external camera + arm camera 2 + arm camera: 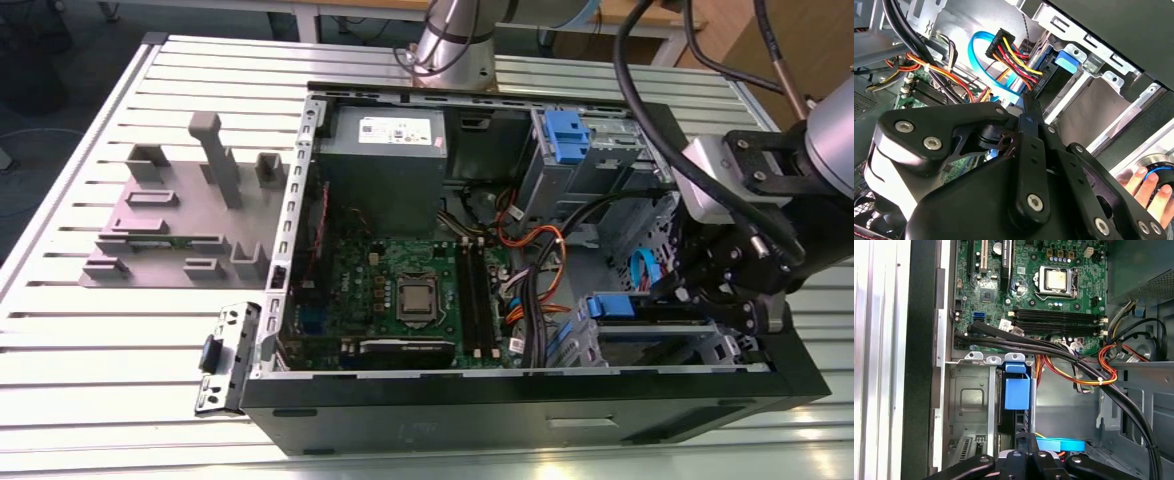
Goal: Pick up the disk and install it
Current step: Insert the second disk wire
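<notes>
**Disk parked in the drive cage, and plenty that could get snagged**

Starting at the claw [707, 285]: it is hung low inside the open computer case [534, 415], at the corner on the exterior view's right. It is shut on nothing.

The disk [1017, 390] is seen right in front of it. It is stood on edge in a slot of the grey drive cage [971, 405], blue bracket outward. Whether it is fully seated can't be judged from here.

What could go wrong:

- A tilted disk could get jammed against the cage rails if it is pushed off-line, as the slot looks snug.
- The blue data cable [976, 55] and the red-and-yellow wire bundle [1014, 55] are looped just beside the cage mouth. They could be pinched behind the disk or hooked by the linkage.
- The computer's own black cables [1054, 352] are draped across the motherboard [1039, 290], so board parts could be raked if they get dragged.
- A hand [1146, 187] is rested near the case's outer side in the second wrist view, which is close to moving metal.

Further back, the grey power supply box [387, 150] is well apart from all this. So is the grey parts holder [174, 215] out on the slatted table [80, 330].
</notes>
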Robot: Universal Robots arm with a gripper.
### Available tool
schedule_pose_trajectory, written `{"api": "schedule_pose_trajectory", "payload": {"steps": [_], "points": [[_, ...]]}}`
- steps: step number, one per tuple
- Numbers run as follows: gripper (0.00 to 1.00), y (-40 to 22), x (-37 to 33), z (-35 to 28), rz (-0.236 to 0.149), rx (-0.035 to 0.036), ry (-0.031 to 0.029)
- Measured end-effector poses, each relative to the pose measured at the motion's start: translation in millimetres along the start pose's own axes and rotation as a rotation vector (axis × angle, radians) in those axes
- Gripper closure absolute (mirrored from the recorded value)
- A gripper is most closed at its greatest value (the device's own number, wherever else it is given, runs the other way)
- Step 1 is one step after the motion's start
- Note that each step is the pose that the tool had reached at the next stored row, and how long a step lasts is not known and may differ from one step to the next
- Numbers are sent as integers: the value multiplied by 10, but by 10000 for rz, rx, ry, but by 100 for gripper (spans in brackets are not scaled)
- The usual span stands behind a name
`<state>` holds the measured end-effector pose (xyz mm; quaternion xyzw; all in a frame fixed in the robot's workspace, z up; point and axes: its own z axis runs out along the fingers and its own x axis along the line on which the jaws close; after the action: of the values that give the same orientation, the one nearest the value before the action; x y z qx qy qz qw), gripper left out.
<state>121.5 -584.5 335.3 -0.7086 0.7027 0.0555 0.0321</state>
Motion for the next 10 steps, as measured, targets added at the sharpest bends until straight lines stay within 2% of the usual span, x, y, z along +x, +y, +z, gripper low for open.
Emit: {"api": "schedule_pose_trajectory", "payload": {"steps": [6, 10], "points": [[90, -9, 22, 31, 5, -40, 2], [90, -9, 35, 35, 5, -41, -3]]}}
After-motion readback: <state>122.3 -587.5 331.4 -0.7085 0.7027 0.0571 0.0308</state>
